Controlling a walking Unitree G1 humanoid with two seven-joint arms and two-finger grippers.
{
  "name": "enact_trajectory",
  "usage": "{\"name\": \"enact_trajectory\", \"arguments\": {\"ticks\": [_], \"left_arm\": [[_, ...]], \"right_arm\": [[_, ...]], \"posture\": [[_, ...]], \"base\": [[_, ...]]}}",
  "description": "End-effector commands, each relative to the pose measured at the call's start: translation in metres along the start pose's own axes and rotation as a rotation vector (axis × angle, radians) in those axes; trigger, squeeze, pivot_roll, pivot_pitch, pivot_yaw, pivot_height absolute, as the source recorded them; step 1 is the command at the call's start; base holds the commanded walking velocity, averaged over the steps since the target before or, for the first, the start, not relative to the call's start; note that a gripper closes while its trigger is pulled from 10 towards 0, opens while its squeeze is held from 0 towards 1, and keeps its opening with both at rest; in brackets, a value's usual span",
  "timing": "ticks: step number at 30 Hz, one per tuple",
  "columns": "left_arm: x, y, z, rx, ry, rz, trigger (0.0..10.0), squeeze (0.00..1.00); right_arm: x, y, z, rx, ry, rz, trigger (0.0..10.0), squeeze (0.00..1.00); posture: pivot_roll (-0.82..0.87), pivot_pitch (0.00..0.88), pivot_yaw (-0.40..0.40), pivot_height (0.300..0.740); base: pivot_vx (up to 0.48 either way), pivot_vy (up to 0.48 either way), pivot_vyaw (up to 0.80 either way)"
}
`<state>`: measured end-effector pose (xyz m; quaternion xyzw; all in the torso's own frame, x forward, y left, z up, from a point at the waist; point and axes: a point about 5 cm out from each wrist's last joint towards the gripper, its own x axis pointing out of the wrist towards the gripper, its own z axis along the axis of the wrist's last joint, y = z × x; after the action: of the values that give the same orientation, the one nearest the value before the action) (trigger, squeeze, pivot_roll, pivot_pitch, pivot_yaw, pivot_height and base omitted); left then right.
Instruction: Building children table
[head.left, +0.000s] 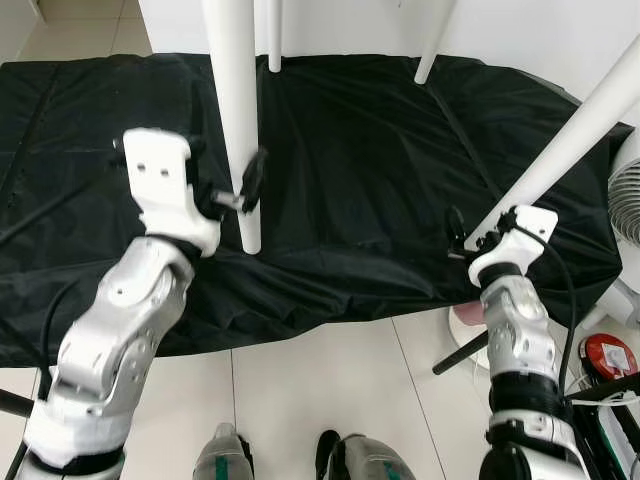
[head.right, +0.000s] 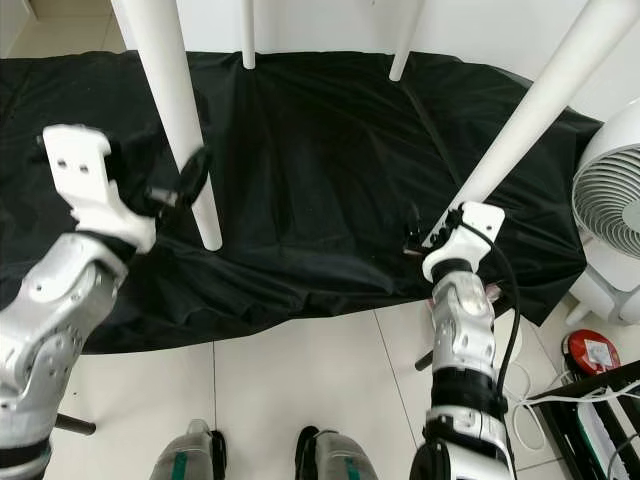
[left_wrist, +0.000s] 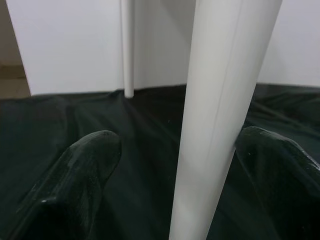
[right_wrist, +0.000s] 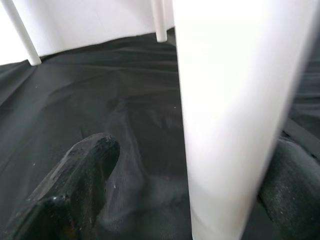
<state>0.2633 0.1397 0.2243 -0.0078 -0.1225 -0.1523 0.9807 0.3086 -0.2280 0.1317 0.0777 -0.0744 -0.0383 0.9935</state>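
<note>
so the kids table is standing on its legs on a black cloth (head.left: 380, 180) spread over a work table, and the robot's up close with a white leg in front of each arm. Left gripper (left_wrist: 200, 165) is around the near left leg (head.left: 240, 150) low down, just above its foot, fingers (left_wrist: 85, 170) spread wide on either side of it, one maybe just brushing it, not clamped as far as I can tell. Right gripper (right_wrist: 190, 165) is at the bottom of the near right leg (head.right: 520, 130), which slants away up to the right, and its fingers (right_wrist: 80, 185) also sit wide either side of it, no squeeze. Both forearms reach forward and up from below, wrists cocked toward the legs. My guess is these legs are stiff, smooth painted tubes or wood, fairly light but slick, so grabbing low near the foot gives poor leverage and the fingers could slide; a firm squeeze higher up would probably hold better. A white fan (head.right: 610, 220) stands at the right
</note>
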Motion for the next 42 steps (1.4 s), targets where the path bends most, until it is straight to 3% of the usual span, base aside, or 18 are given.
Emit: {"name": "enact_trajectory", "arguments": {"ticks": [1, 7, 11, 12, 18, 22, 35, 37, 38, 39, 42], "left_arm": [[-0.001, -0.011, 0.0, 0.03, -0.009, -0.197, 10.0, 0.0], [-0.012, -0.011, -0.018, 0.014, 0.005, -0.166, 10.0, 0.0], [-0.014, -0.012, -0.021, 0.021, 0.002, -0.162, 10.0, 0.0], [-0.021, -0.012, -0.029, 0.052, 0.013, -0.167, 10.0, 0.0], [-0.028, -0.014, -0.037, 0.079, 0.019, -0.179, 10.0, 0.0], [-0.038, -0.015, -0.054, 0.121, 0.065, -0.207, 10.0, 0.0], [-0.058, -0.013, -0.074, 0.135, 0.122, -0.278, 10.0, 0.0], [-0.062, -0.013, -0.077, 0.145, 0.136, -0.287, 10.0, 0.0], [-0.07, -0.015, -0.082, 0.204, 0.148, -0.36, 10.0, 0.0], [-0.074, -0.015, -0.083, 0.23, 0.15, -0.386, 10.0, 0.0], [-0.079, -0.015, -0.084, 0.239, 0.153, -0.439, 10.0, 0.0]], "right_arm": [[-0.001, 0.001, 0.004, -0.002, -0.034, 0.013, 10.0, 0.0], [-0.023, 0.007, 0.002, -0.065, -0.113, 0.05, 10.0, 0.0], [-0.026, 0.008, 0.001, -0.066, -0.124, 0.05, 10.0, 0.0], [-0.036, 0.01, -0.002, -0.098, -0.13, 0.054, 10.0, 0.0], [-0.046, 0.012, -0.007, -0.127, -0.132, 0.058, 10.0, 0.0], [-0.059, 0.013, -0.015, -0.167, -0.115, 0.074, 10.0, 0.0], [-0.076, 0.015, -0.024, -0.199, -0.092, 0.085, 10.0, 0.0], [-0.08, 0.017, -0.027, -0.218, -0.077, 0.116, 10.0, 0.0], [-0.088, 0.03, -0.038, -0.259, -0.026, 0.262, 10.0, 0.0], [-0.091, 0.036, -0.041, -0.277, -0.01, 0.328, 10.0, 0.0], [-0.096, 0.042, -0.046, -0.287, 0.026, 0.425, 10.0, 0.0]], "posture": [[0.08, 0.066, -0.057, 0.74], [0.09, 0.078, -0.051, 0.74], [0.09, 0.082, -0.046, 0.74], [0.09, 0.086, -0.036, 0.74], [0.09, 0.087, -0.028, 0.74], [0.08, 0.091, -0.013, 0.74], [0.08, 0.093, -0.007, 0.74], [0.08, 0.095, -0.012, 0.74], [0.08, 0.098, -0.018, 0.74], [0.08, 0.098, -0.018, 0.74], [0.08, 0.101, -0.027, 0.74]], "base": [[0.0, 0.0, 0.0], [0.0, 0.0, 0.0], [0.0, 0.0, 0.0], [0.0, 0.0, 0.0], [0.0, 0.0, 0.0], [0.0, 0.0, 0.0], [0.0, 0.0, 0.0], [0.0, 0.0, 0.0], [0.0, 0.0, 0.0], [0.0, 0.0, 0.0], [0.0, 0.0, 0.0]]}}
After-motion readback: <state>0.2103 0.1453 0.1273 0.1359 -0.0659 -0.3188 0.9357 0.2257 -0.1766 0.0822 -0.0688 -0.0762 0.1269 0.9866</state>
